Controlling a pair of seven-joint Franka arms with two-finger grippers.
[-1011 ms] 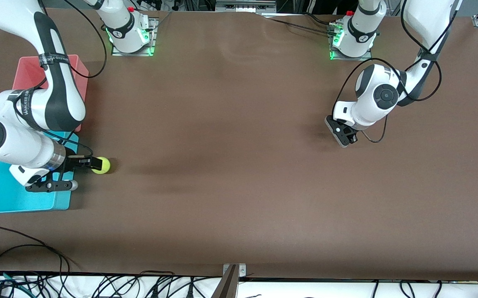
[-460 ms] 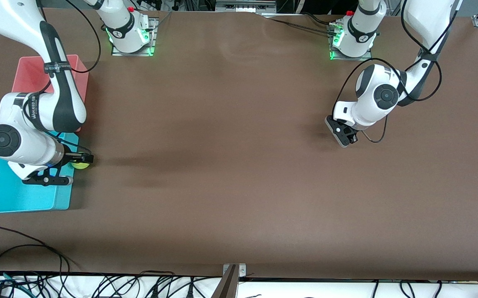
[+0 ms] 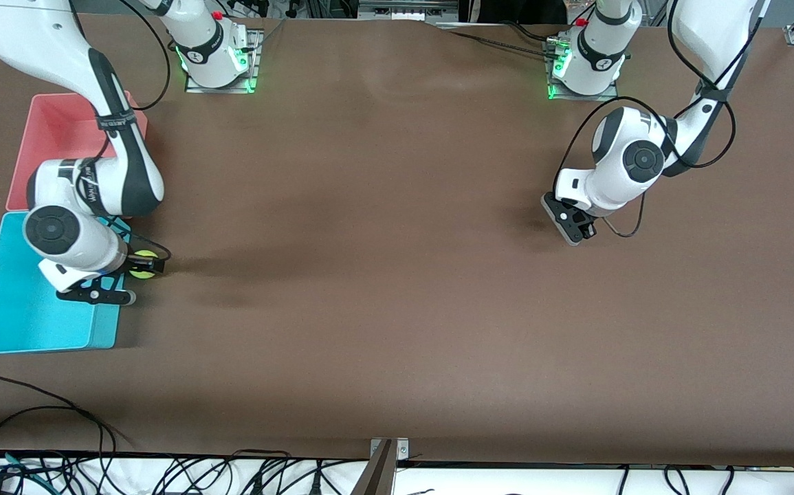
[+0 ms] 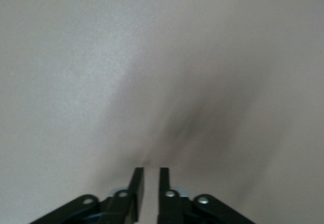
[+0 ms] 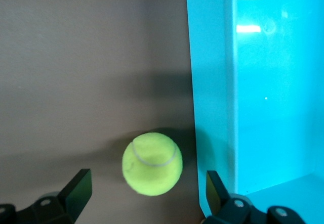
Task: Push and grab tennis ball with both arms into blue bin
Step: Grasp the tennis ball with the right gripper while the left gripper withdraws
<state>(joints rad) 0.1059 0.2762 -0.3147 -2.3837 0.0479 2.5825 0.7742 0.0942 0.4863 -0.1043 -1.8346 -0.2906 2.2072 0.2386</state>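
Yellow-green tennis ball sits below the fingers of the right gripper, which are spread wider than the ball, with a gap on each side (no pinch). The ball looks to be on the table, outside the blue bin, whose wall is just beside one fingertip.

Step in hand, by my read: the grab. Pushing looks done, since the ball is close to the bin. Next move calls for lowering and closing on the ball, lifting above the rim, shifting over the bin and releasing.

In the way: the bin's tall wall. It sits so near the finger on that side that closing or lifting could clip it or nudge the bin.

Pink bin is beside the blue one, toward the bases; not the target.

Left gripper waits over bare table well apart from the ball, fingers pressed almost together, holding nothing.
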